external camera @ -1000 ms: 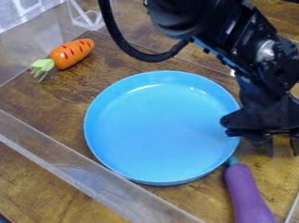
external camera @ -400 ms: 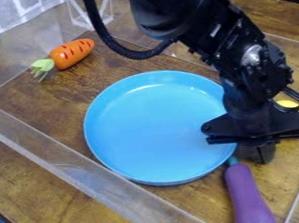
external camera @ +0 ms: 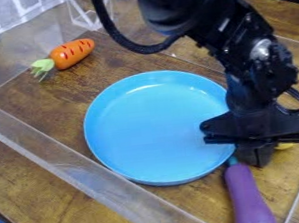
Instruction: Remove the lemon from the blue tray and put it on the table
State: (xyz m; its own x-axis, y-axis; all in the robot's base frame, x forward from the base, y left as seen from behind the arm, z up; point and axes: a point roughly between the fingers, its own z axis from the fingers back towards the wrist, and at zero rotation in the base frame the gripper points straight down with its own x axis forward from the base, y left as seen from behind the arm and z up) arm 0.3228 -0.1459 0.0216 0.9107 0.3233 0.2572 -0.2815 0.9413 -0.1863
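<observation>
The blue tray (external camera: pixel 141 134) lies in the middle of the table (external camera: pixel 31 101), and its visible surface is bare. My gripper (external camera: pixel 260 152) hangs low over the tray's right rim, just above the tip of a purple eggplant. Below its black body show the fingertips, which sit close together, shut, with nothing visible between them. The lemon is mostly hidden; a little yellow shows just right of the fingers.
A purple eggplant (external camera: pixel 249 200) lies on the wood at the front right, touching the tray's edge. An orange carrot (external camera: pixel 68 54) rests at the back left. A clear acrylic wall (external camera: pixel 57 158) runs along the front left, close to the tray.
The gripper swung left from beside the tray to its right rim and its fingers closed. A yellow spot seen right of the arm a moment ago now shows lower down.
</observation>
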